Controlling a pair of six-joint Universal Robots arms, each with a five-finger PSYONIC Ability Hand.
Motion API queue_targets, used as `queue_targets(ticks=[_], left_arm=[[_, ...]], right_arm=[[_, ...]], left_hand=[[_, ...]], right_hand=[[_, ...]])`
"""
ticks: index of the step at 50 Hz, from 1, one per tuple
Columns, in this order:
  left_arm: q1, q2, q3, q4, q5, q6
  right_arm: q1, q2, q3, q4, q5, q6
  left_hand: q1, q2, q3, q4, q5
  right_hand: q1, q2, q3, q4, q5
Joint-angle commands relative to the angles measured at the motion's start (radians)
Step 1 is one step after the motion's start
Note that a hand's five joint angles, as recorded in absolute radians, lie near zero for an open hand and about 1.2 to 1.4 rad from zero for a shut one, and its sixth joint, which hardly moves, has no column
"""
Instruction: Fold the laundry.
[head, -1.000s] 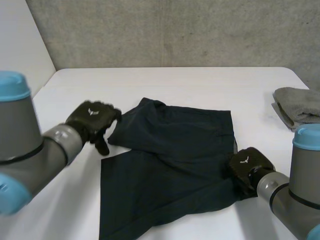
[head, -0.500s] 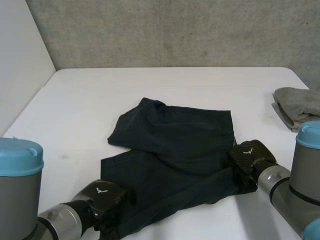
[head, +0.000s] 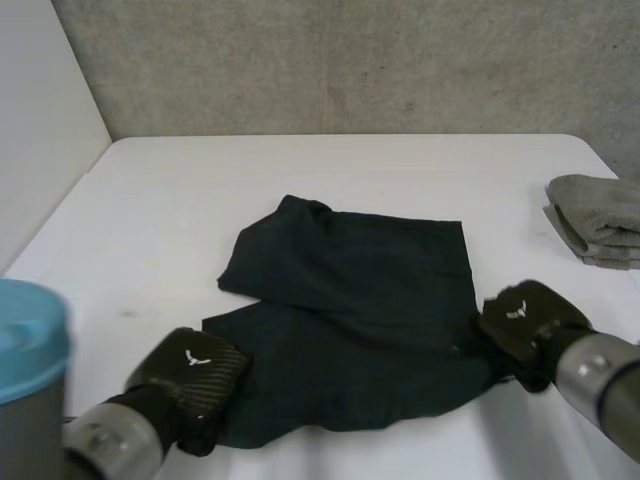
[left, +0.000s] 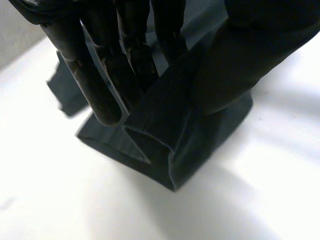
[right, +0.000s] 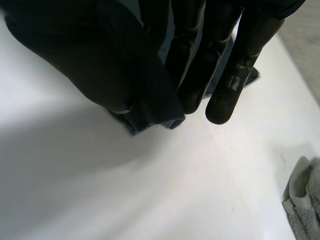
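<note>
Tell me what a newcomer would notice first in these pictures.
A dark garment lies partly folded in the middle of the white table. The left hand pinches its near left corner and the right hand its near right corner. A folded grey towel sits at the table's right edge.

A dark navy garment (head: 350, 300) lay spread near the middle of the white table (head: 300, 170), partly folded, with its far layer lying slantwise over the near one. Its near left corner, doubled over with the hem showing, was pinched in the left hand (head: 190, 375). Its near right corner was pinched in the right hand (head: 525, 320). A grey cloth (head: 600, 215) lay folded at the table's right edge, well apart.
</note>
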Motion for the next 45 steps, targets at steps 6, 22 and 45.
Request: queue_targets(ticks=[6, 22, 45], left_arm=[[0.014, 0.091, 0.024, -0.089, 0.003, 0.243], [0.109, -0.487, 0.44, 0.509, 0.006, 0.274], [0.107, -0.947, 0.737, 0.994, 0.085, 0.447]], right_arm=[[-0.105, -0.128, -0.009, 0.255, -0.139, -0.221], [0.016, 0.32, -0.308, -0.193, 0.157, -0.038], [0.059, 0.75, -0.685, -0.612, 0.367, -0.143]], left_hand=[[0.26, 0.206, 0.209, 0.2, 0.241], [0.26, 0.206, 0.209, 0.2, 0.241], [-0.962, -1.016, -1.013, -1.022, -0.981]], right_hand=[[0.419, 0.225, 0.213, 0.207, 0.22], [0.419, 0.225, 0.213, 0.207, 0.22], [-0.802, -0.996, -1.008, -1.015, -1.001]])
